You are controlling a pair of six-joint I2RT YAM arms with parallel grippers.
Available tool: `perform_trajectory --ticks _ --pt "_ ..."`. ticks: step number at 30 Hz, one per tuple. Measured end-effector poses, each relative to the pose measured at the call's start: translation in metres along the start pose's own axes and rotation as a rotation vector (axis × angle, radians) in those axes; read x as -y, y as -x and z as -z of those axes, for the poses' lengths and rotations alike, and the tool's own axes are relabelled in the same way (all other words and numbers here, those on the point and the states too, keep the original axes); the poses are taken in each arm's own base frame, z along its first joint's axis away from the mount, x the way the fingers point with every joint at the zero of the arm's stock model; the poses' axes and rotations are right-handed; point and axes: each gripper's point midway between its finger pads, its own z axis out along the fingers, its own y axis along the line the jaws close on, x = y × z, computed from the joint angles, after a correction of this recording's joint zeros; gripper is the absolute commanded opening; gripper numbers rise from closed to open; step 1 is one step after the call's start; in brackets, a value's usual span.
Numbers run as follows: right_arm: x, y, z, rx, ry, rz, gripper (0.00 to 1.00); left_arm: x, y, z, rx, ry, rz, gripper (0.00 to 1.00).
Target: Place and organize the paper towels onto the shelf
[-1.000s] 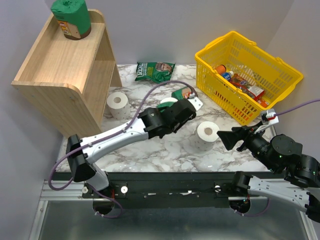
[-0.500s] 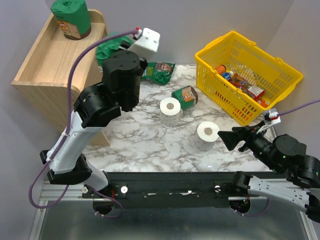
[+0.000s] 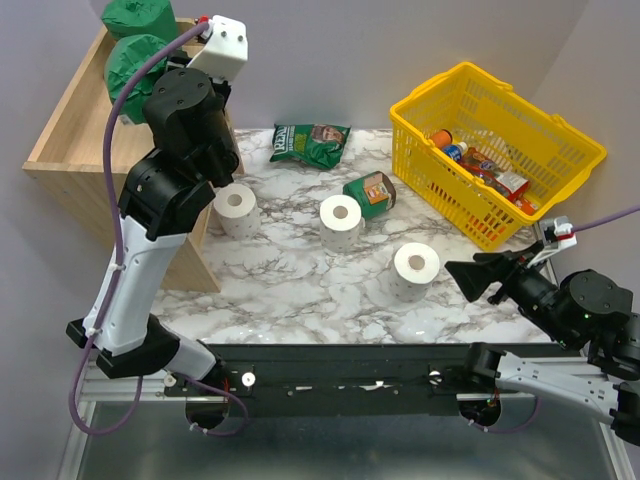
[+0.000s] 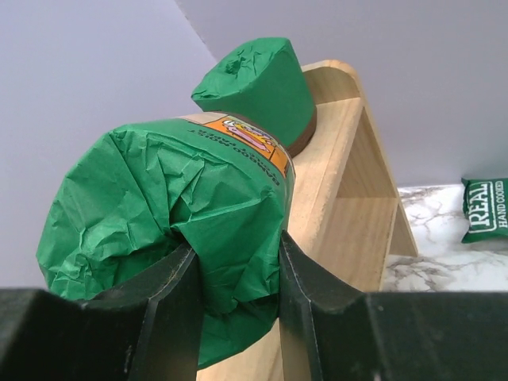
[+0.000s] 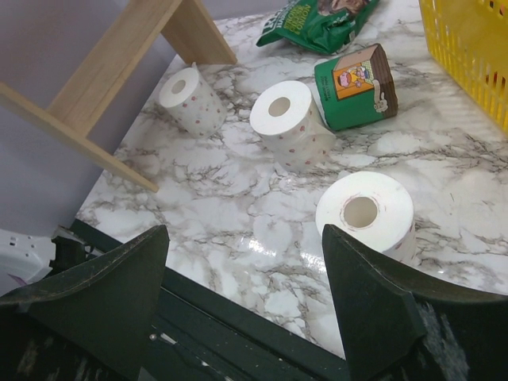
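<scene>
Green rolls (image 3: 135,62) three, white (image 3: 340,221) three; left end effector (image 4: 236,246) grips green, right (image 5: 244,238) gapes.

So the white-and-grey marble-look tabletop (image 3: 300,300) has a couple of extras on it. A yellow plastic basket with lattice walls (image 3: 437,178) sits at about 2 o'clock on the table, turned at an angle. Inside it there's a jumble of small bottles and packets (image 3: 483,165) in orange, red and blue, too small to read any labels. A flat green snack bag with white lettering (image 3: 310,143) lies at 12 o'clock, right up by the plain grey wall (image 3: 330,60), well apart from the basket. Down at 6 o'clock, below the table edge, there's a dull grey metal sheet (image 3: 330,450).
</scene>
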Motion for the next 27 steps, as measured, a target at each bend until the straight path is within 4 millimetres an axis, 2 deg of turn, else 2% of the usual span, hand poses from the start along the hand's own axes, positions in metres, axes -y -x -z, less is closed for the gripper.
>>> perform_trajectory --ticks 3,7,11,15,19,27 --pt "-0.002 0.003 -0.001 0.000 -0.001 0.002 0.87 -0.002 -0.006 -0.011 -0.015 0.012 -0.017 0.40" --pt "-0.004 0.004 -0.003 -0.007 -0.005 0.013 0.87 -0.001 -0.017 -0.028 -0.046 0.024 -0.045 0.46" --pt "-0.005 0.005 -0.004 -0.007 -0.009 0.017 0.87 0.003 -0.028 -0.046 -0.076 0.026 -0.069 0.46" --pt "-0.004 0.006 -0.006 -0.007 -0.016 0.030 0.87 0.007 -0.035 -0.055 -0.091 0.015 -0.082 0.47" --pt "-0.006 0.007 -0.008 -0.011 -0.019 0.044 0.87 0.006 -0.040 -0.061 -0.094 0.001 -0.073 0.58" --pt "-0.005 0.013 -0.005 0.004 -0.017 0.055 0.87 -0.003 -0.046 -0.074 -0.106 0.027 -0.059 0.74"
